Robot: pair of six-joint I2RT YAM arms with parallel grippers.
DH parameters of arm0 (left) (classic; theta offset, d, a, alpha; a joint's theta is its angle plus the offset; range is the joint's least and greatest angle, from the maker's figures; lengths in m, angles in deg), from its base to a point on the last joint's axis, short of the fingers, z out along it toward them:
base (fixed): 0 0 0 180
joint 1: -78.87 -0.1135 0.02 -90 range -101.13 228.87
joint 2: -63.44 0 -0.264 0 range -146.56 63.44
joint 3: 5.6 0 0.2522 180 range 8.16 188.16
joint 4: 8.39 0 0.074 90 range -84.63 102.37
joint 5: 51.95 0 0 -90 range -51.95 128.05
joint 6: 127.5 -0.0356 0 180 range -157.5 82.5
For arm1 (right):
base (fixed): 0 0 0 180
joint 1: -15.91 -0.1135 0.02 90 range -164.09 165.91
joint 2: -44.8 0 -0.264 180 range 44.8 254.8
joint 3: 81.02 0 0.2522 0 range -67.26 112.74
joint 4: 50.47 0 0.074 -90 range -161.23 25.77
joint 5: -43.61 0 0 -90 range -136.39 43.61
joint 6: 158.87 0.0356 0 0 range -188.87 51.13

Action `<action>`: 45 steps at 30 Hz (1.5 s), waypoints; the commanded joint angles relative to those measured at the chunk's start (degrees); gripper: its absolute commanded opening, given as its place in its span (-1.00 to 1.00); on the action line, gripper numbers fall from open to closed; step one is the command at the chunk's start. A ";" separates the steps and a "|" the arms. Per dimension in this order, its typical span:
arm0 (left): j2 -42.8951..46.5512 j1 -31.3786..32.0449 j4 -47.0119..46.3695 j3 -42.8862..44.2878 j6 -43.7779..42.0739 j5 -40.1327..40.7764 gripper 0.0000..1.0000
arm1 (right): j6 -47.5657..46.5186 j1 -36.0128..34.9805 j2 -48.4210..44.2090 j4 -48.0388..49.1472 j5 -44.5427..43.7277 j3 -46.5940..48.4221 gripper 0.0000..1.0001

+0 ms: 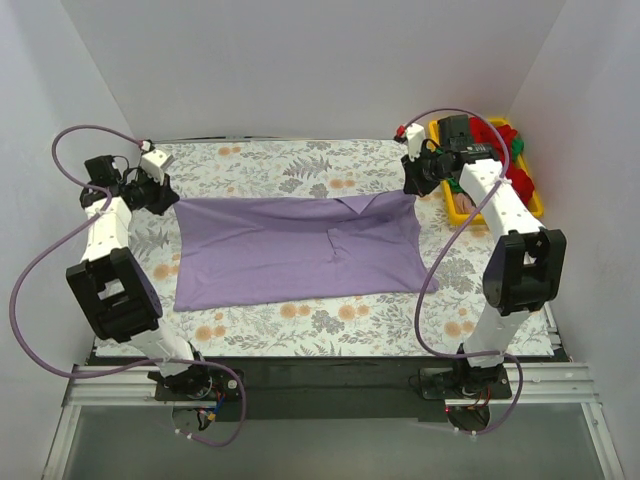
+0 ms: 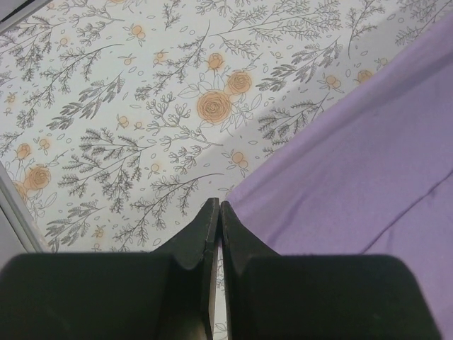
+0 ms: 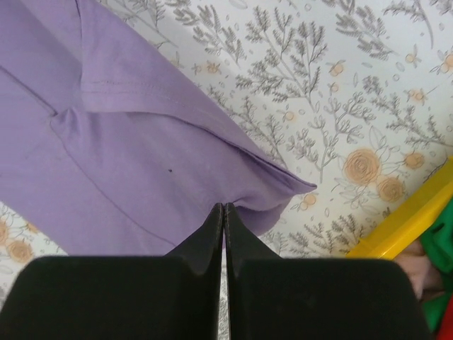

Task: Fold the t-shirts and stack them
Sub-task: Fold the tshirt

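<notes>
The lavender t-shirt [image 1: 300, 250] is held up by its far corners, its near part on the floral cloth. My left gripper [image 1: 163, 193] is at its far left corner. In the left wrist view the jaws [image 2: 218, 205] are shut, and the shirt's [image 2: 354, 163] raised edge runs into the tips. My right gripper [image 1: 412, 186] is at the far right corner. In the right wrist view it [image 3: 224, 207] is shut where the shirt [image 3: 127, 156] puckers. Red [image 1: 500, 135], green [image 1: 517, 148] and pale pink [image 1: 462, 203] shirts lie bunched in the tray.
The yellow tray [image 1: 540, 207] stands at the far right of the table, close beside my right arm; its rim [image 3: 410, 212] shows in the right wrist view. The floral cloth [image 1: 300, 165] covers the table. White walls close in the sides and back.
</notes>
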 commanded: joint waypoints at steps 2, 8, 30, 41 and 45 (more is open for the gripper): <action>6.00 -0.55 0.59 -2.43 -4.08 -1.68 -1.00 | -0.60 0.38 -5.39 -1.02 1.03 -5.27 -0.97; 9.70 -0.99 1.82 -7.53 -8.65 -1.94 -1.00 | 0.27 0.38 -8.82 -0.84 2.61 -11.87 -0.97; 6.54 -2.58 8.68 -15.35 -24.29 2.97 -1.00 | -2.01 0.38 -8.13 0.30 0.24 -28.31 -0.97; 4.87 -2.58 8.33 -18.96 -29.13 8.43 -1.00 | -1.92 0.20 -4.87 0.21 0.95 -29.64 -0.97; 4.60 -2.66 8.68 -19.49 -30.27 9.65 -1.00 | -1.83 -0.23 -4.61 -0.22 1.47 -29.02 -0.97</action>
